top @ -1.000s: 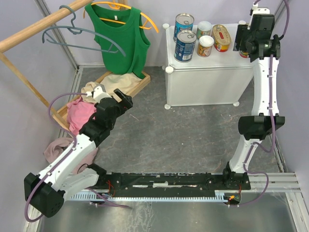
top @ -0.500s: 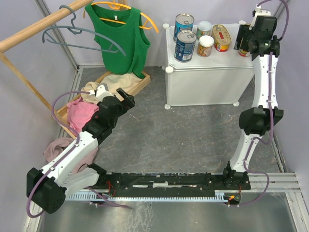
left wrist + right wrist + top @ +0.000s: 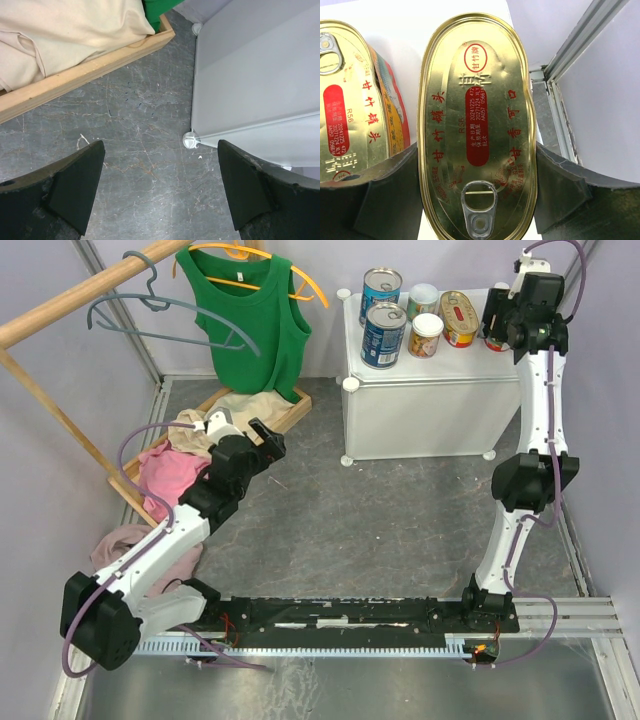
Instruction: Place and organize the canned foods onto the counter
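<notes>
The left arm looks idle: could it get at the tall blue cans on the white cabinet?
Probably not yet. The left gripper hangs open low over the floor, facing the bottom corner of the white cabinet; the tall blue cans stand on its top. Nothing blocks the way up.

Left arm (image 3: 165, 540) stretched low from its base, angled forward and inward. Left gripper (image 3: 160, 170) points mostly forward and a little down, jaws wide apart. Right arm (image 3: 545, 410) reared tall, elbow at mid-height, forearm near vertical, wrist bent over at the top. Right gripper (image 3: 476, 155) faces more level than down, jaws set wide and closed against the long sides of an oval tin (image 3: 477, 75).
</notes>
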Robot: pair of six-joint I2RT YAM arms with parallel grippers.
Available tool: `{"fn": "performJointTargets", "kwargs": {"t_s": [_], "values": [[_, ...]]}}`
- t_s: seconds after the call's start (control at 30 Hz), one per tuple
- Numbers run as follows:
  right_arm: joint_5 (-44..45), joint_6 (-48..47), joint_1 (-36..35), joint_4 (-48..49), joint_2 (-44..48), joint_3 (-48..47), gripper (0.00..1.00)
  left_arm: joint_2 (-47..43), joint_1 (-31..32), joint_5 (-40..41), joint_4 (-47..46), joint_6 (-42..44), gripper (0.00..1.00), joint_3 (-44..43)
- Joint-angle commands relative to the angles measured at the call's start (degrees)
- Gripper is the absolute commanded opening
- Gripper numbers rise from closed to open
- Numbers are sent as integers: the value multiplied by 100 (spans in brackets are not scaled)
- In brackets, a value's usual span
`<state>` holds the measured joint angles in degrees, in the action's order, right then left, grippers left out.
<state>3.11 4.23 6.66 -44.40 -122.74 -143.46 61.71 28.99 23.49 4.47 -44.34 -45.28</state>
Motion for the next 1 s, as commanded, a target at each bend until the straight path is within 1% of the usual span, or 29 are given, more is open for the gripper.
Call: {"fn": "performJointTargets", "kwargs": {"t_s": [0.0,0.13,0.2,0.3,0.43,0.5,0.53,0.6,0.67,0.83,0.97], "values": [[-162,49,13,572,-59,-301,1,154,-16,-70,-524,248,100,-181],[-175,85,13,670,-78,-245,2,271,-15,-105,-586,293,100,-218],[-179,89,14,668,-119,-274,8,296,-5,-121,-611,294,100,-226],[-188,118,17,699,-128,-222,21,291,-6,-140,-653,278,100,-195],[-174,135,19,748,-83,-136,48,258,-9,-151,-675,268,100,-162],[-144,137,20,770,-45,-103,60,246,-9,-154,-676,261,100,-157],[-130,135,16,788,-22,-84,65,245,-7,-162,-683,255,100,-150],[-127,137,14,813,15,-53,72,236,-5,-192,-704,227,100,-124],[-127,156,18,848,66,2,77,229,-8,-210,-725,200,100,-98],[-164,189,19,886,162,115,86,212,-7,-245,-738,197,100,-104],[-195,218,19,923,230,183,88,177,-12,-255,-728,197,100,-91]]}}
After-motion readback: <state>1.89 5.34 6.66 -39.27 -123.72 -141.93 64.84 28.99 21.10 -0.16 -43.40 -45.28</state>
